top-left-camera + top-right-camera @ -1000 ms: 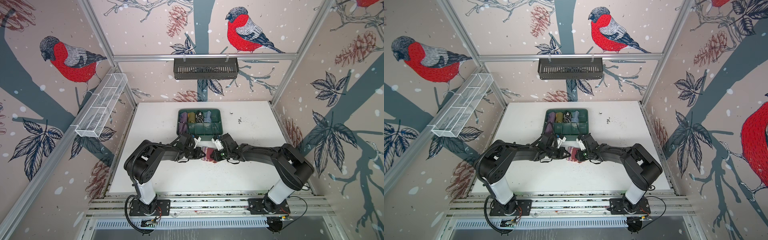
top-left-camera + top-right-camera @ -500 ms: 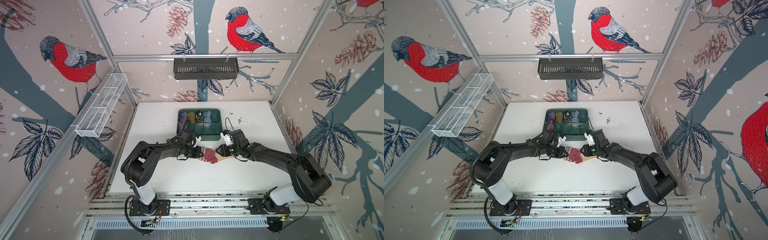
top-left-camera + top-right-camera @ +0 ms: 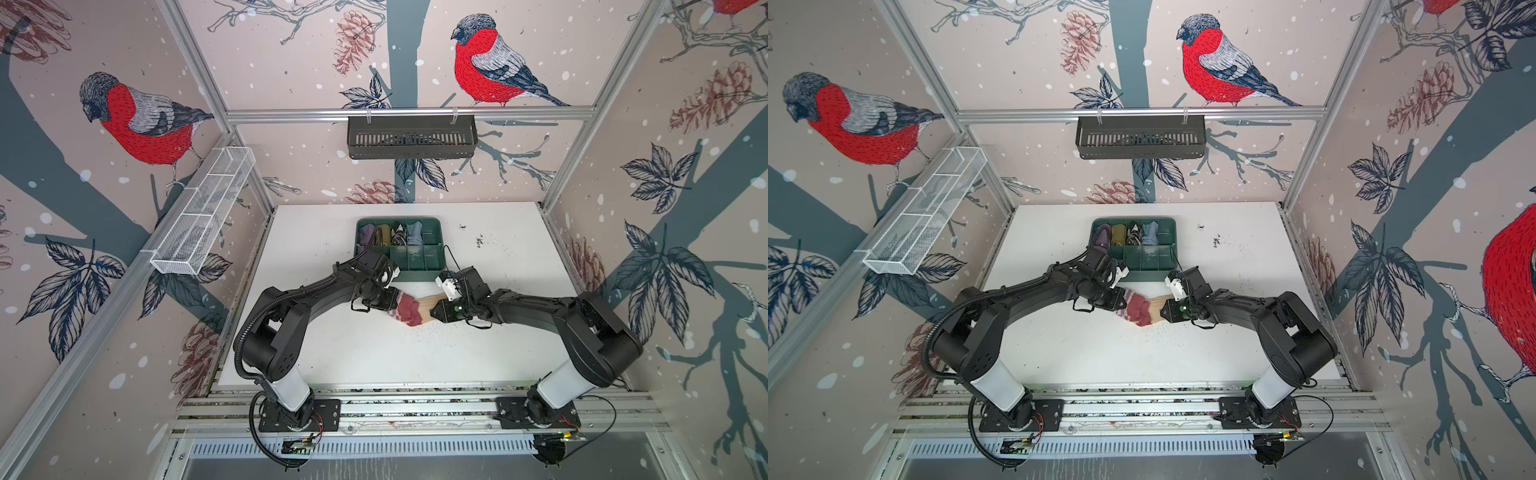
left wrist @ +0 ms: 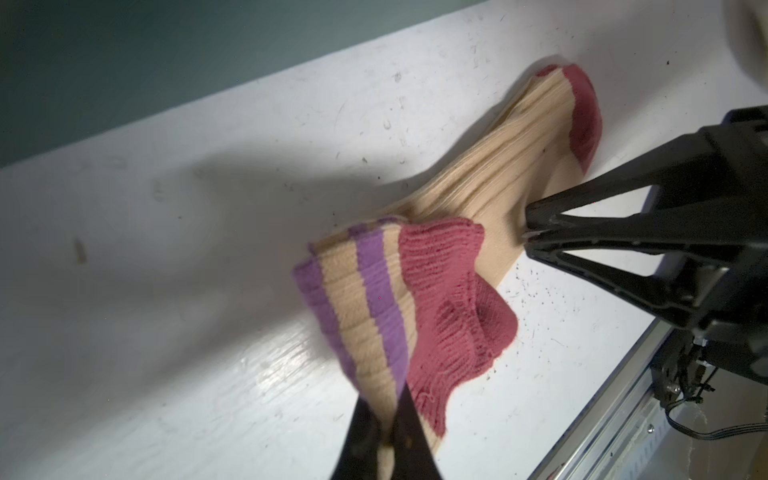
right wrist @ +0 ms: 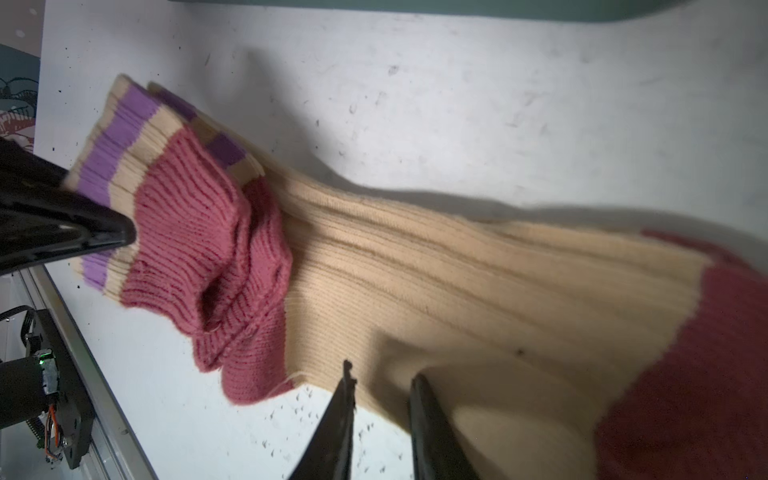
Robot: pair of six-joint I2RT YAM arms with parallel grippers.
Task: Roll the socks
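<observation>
Progress looks slight to me: no roll is formed yet. On the left, my left gripper (image 4: 385, 405) is pressed together on the striped cuff end of the tan ribbed sock (image 3: 419, 311), an ankle sock with a dark red cuff, heel and toe and two purple bands. It lies at the middle of the white table (image 3: 374, 353), just on the near side of the dark green plastic compartment tray (image 3: 419, 268), stretched between my two grippers. At my left pinch the cuff is lifted and gathered, its loose red knit ruffling and folding over onto the leg. In the right wrist view a second striped layer shows behind it, and I cannot tell whether that is a second sock or the same one's underside. Moving right, the tan body lies flat, soft and limp, its lengthwise ribs fanning out toward the rounded red toe. On the right, my right gripper (image 5: 382, 370) has its slim black fingers nearly together, pinching a fold at the near edge of the tan foot. What remains, as I judge it, is almost everything: turning one end over, winding it along the length, and tucking the bundle closed. Dark specks (image 5: 299, 411) dot the tabletop close by.
</observation>
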